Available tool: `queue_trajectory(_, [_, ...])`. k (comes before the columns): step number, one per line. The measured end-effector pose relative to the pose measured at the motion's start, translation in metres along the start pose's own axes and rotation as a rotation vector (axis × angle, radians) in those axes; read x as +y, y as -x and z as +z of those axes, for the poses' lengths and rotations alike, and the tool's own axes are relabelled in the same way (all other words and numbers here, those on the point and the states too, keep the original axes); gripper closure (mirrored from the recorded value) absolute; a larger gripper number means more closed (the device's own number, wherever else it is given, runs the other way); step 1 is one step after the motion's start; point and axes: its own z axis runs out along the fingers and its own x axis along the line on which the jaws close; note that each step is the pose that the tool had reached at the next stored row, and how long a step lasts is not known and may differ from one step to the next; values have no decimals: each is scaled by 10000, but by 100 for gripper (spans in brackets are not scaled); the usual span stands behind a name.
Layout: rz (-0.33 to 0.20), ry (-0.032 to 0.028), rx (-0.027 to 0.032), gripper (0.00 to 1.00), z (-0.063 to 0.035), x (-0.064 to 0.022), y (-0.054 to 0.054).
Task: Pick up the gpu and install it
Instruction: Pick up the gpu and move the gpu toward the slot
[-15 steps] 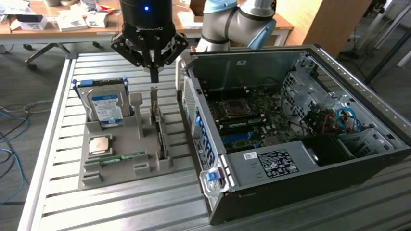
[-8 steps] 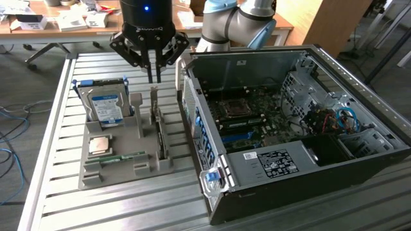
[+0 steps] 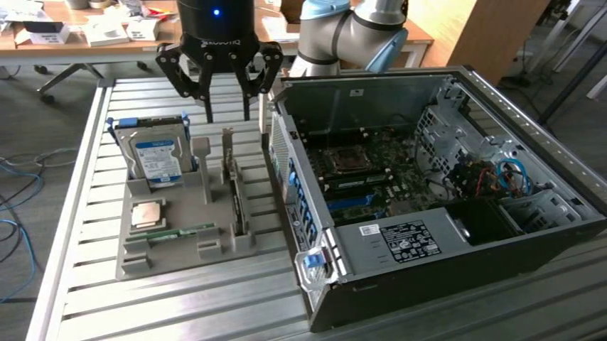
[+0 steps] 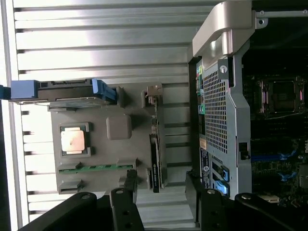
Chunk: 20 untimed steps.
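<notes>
Your exterior view: soft, even light, faint shadows. Your wrist view: harsh glare bleaches slatted surface [image 4: 101,53] near white; computer case [image 4: 216,115] interior falls into deep shadow.

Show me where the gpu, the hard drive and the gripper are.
gpu [image 3: 236,202]: exterior view, upper edge of the upright card.
hard drive [image 3: 156,160]: exterior view, its blue-white label.
gripper [image 3: 230,106]: exterior view, midway between its fingertips.

A robotics lab or workshop: slatted aluminium bench [image 3: 142,305] holding an opened computer tower [image 3: 427,302], cluttered wooden desk [image 3: 74,10] at the far side, loose cables [image 3: 13,179] on the floor.
</notes>
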Motion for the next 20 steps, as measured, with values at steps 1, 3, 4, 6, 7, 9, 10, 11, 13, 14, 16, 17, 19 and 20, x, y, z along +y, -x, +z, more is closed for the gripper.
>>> queue_trajectory(1, [0, 0, 1, 47, 0, 0, 0])
queue_trajectory(3, [0, 0, 0, 47, 0, 0, 0])
queue_trajectory(4, [0, -1, 1, 47, 0, 0, 0])
queue_trajectory(6, [0, 2, -1, 47, 12, -1, -1])
queue_trajectory(7, [0, 5, -1, 47, 23, -1, -1])
queue_trajectory(9, [1, 8, 1, 47, 43, -2, -1])
queue_trajectory(10, [1, 9, 1, 47, 53, -2, -1])
queue_trajectory(11, [0, 10, 1, 47, 63, -3, -2])
queue_trajectory(13, [0, 10, 2, 47, 80, -3, -2])
queue_trajectory(14, [0, 10, 1, 47, 89, -4, -2])
queue_trajectory(16, [0, 10, 2, 47, 103, -5, -3])
queue_trajectory(17, [0, 11, 1, 47, 111, -5, -3])
queue_trajectory(19, [0, 11, 1, 47, 126, -6, -3])
queue_trajectory(20, [0, 11, 1, 47, 135, -6, -3])
